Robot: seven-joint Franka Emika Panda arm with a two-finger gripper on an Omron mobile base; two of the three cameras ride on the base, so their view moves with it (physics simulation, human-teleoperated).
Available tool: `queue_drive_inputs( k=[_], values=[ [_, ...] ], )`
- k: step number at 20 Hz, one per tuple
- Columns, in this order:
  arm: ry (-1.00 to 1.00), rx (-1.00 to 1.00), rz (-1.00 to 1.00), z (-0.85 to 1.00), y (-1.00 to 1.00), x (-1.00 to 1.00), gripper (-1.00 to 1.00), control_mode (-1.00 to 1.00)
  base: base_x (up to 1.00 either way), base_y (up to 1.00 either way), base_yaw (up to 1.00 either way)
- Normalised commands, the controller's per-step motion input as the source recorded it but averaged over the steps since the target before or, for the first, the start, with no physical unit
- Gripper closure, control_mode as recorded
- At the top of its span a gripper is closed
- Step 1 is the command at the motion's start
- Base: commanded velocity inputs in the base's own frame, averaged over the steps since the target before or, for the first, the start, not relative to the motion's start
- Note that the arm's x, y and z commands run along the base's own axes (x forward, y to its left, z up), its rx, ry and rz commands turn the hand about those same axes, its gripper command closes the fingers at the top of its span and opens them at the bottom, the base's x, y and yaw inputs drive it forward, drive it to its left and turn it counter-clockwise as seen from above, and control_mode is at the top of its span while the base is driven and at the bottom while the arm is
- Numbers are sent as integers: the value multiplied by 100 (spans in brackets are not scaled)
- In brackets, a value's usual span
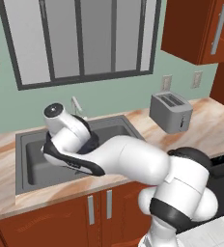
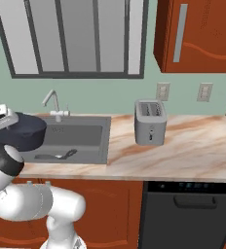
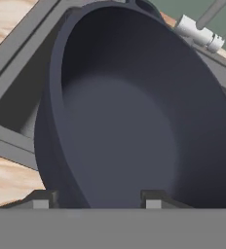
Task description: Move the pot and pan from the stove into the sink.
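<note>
A marbled beige tabletop (image 2: 193, 146) carries a grey toaster (image 2: 150, 122) beside the sink (image 2: 81, 136). The pincer (image 3: 98, 198) is clamped on the rim of the dark blue-grey pot (image 2: 25, 130), held over the sink's left side near the chrome faucet (image 2: 53, 103).

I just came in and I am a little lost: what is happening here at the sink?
The arm is holding the pot over the left part of the sink. In the hand view the gripper sits at the pot's near rim, one jaw on each side of the wall, so it appears shut on it. A dark utensil-like thing lies on the sink floor; whether it is the pan cannot be told. A toaster stands on the counter to the right.
</note>
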Motion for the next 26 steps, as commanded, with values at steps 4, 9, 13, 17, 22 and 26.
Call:
queue_drive_inputs(
  k=[4, 9, 13, 17, 22, 26],
  values=[
    [0, -5, 0, -31, 0, 8, 100, -100, 0, 0, 0],
    [-1, -6, 0, -26, 0, 15, 100, -100, 0, 0, 0],
    [-3, -2, 0, -17, 0, 31, 100, -100, 0, 0, 0],
    [-1, 0, 0, -22, 1, 35, 100, -100, 0, 0, 0],
    [0, 0, 0, -30, 7, 28, 100, -100, 0, 0, 0],
    [0, 0, 0, -30, 11, 22, 100, -100, 0, 0, 0]
  ],
)
